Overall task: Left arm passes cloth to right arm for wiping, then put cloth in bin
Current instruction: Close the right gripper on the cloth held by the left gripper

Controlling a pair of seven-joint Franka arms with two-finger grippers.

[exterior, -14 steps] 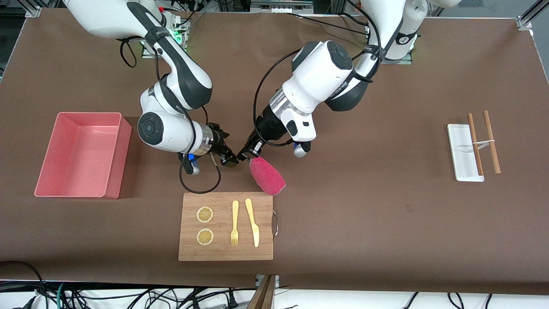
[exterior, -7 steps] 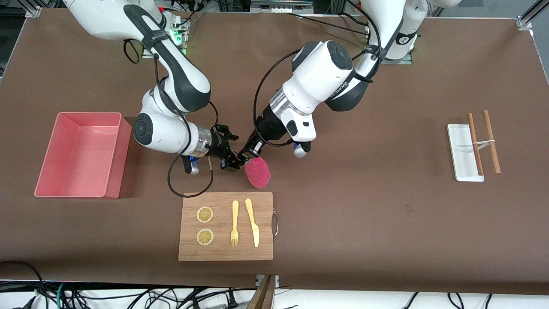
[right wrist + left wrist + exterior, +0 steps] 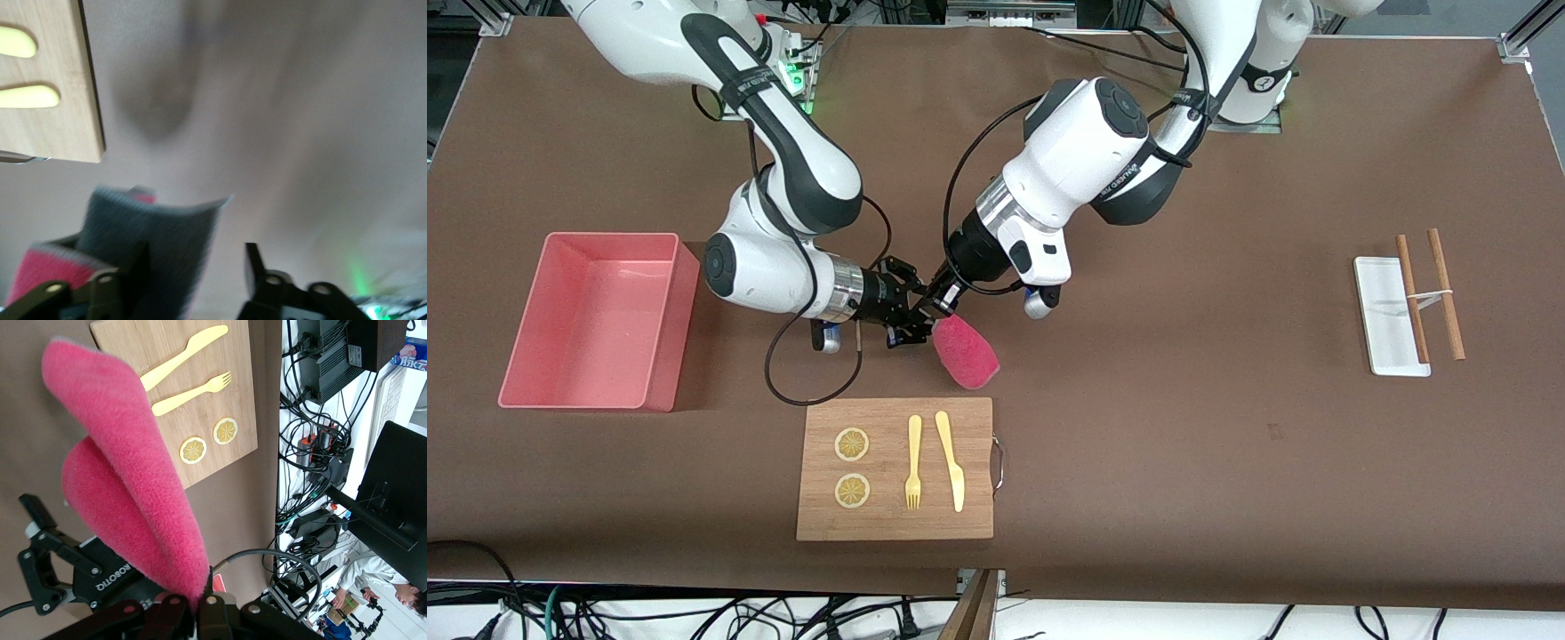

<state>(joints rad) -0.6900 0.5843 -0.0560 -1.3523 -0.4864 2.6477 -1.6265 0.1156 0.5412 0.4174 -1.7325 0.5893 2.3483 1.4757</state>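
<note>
Front view shows the left gripper [image 3: 941, 307] pinching the fluffy pink cloth [image 3: 965, 352] above the brown surface [image 3: 1183, 427]. The right gripper [image 3: 904, 331] has moved beside it, fingers apart around the cloth, ready to take it.

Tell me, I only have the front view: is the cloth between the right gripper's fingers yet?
Observer: Yes. The right wrist view shows the cloth between the open fingers of the right gripper, against one and clear of the other.
Operator: Is the left gripper holding it?
Observer: Yes. In the left wrist view the left gripper pinches the cloth's edge.
Operator: Which face meets the right wrist camera?
Observer: The dark grey one.
</note>
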